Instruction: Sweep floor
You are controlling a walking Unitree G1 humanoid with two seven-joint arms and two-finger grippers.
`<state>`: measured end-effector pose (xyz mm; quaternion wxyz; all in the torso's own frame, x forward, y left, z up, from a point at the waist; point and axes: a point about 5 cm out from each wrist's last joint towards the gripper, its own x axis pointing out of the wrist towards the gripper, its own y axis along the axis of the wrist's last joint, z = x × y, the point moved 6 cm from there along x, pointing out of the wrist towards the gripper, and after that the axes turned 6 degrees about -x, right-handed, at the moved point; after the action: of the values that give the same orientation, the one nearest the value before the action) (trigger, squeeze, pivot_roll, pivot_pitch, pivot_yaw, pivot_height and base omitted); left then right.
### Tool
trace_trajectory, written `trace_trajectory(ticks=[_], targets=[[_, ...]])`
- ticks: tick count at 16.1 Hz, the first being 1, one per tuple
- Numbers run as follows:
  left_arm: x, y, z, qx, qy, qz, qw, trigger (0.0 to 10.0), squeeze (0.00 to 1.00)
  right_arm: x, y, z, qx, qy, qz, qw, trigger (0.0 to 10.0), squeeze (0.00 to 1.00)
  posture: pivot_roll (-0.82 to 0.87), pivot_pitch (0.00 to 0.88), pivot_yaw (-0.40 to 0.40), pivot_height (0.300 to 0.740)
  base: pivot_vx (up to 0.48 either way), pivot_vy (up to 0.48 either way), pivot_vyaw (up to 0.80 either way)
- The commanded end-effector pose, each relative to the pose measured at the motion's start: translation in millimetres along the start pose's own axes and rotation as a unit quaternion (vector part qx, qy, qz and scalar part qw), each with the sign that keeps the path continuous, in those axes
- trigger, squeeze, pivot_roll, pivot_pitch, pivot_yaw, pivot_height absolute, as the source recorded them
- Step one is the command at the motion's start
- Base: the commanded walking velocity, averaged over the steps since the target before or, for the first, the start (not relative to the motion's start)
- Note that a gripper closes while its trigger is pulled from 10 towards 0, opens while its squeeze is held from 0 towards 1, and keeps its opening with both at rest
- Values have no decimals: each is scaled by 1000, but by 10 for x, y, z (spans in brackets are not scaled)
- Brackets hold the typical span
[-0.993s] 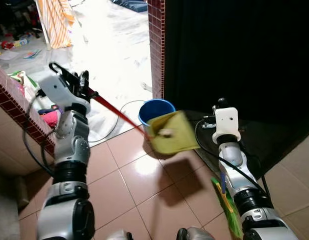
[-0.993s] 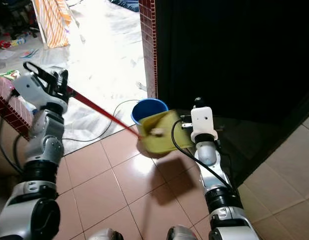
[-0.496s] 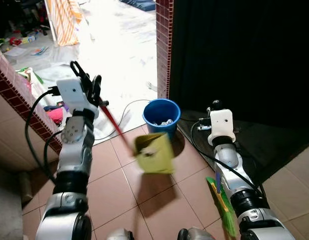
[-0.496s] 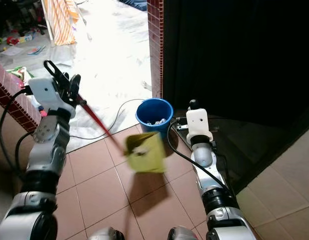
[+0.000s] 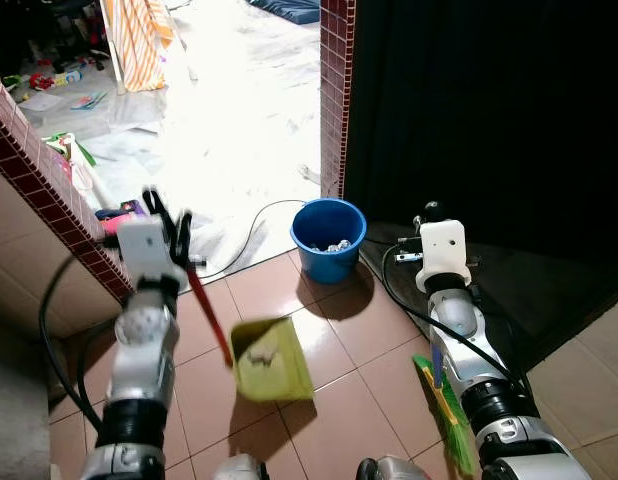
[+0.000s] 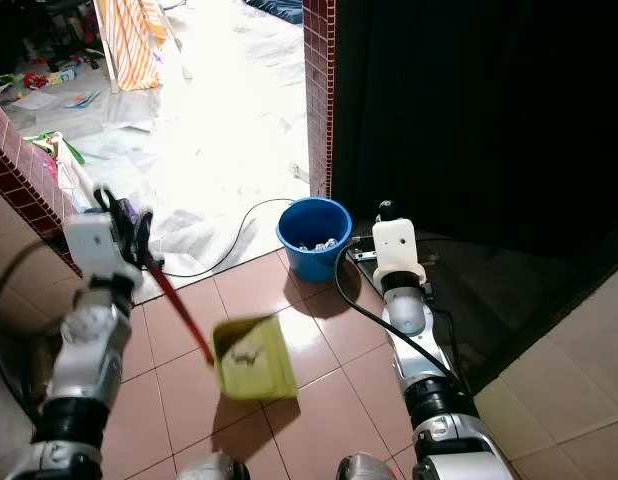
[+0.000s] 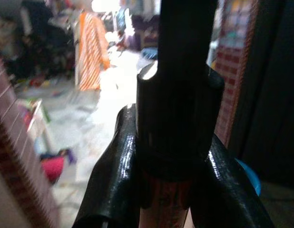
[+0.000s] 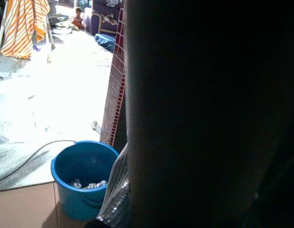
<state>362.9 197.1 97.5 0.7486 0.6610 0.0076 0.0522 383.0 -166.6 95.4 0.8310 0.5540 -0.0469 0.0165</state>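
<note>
The dustpan (image 5: 271, 362) hung low over the tiled floor (image 5: 359, 330) on a red handle (image 5: 209, 315); the left gripper (image 5: 167, 222) was clamped round that handle; a blue bucket (image 5: 329, 238) stood well apart; whether the right gripper (image 5: 431, 213) was open, I cannot tell.

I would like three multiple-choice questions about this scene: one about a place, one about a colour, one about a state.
1. Where does the blue bucket stand?
A. beside the brick pillar
B. under the left arm
C. on the low wall

2. What colour is the dustpan?
A. blue
B. yellow-green
C. white

3. What is the left gripper doing?
A. hanging open
B. gripping the bucket
C. shut on the dustpan's red handle

Answers: 1 A, the bucket sits on the tiles at the pillar's foot. 2 B, its scoop is yellow-green. 3 C, the left wrist view has the black fingers clamped around the handle.
</note>
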Motion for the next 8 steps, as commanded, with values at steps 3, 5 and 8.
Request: trace_trajectory(ticks=[3,5,8], targets=[[-66,-33,-66,4,17,10,1000,10000,0,50,118,33,4,1,25,1000,10000,0,-38,0,43,740,0,0,0],[-140,-152,-4,7,12,-6,1000,10000,0,60,222,79,15,-5,46,999,10000,0,-37,0,38,740,0,0,0],[-186,-148,69,8,8,-2,1000,10000,0,71,394,103,69,-6,68,995,10000,0,-26,0,35,740,0,0,0]])
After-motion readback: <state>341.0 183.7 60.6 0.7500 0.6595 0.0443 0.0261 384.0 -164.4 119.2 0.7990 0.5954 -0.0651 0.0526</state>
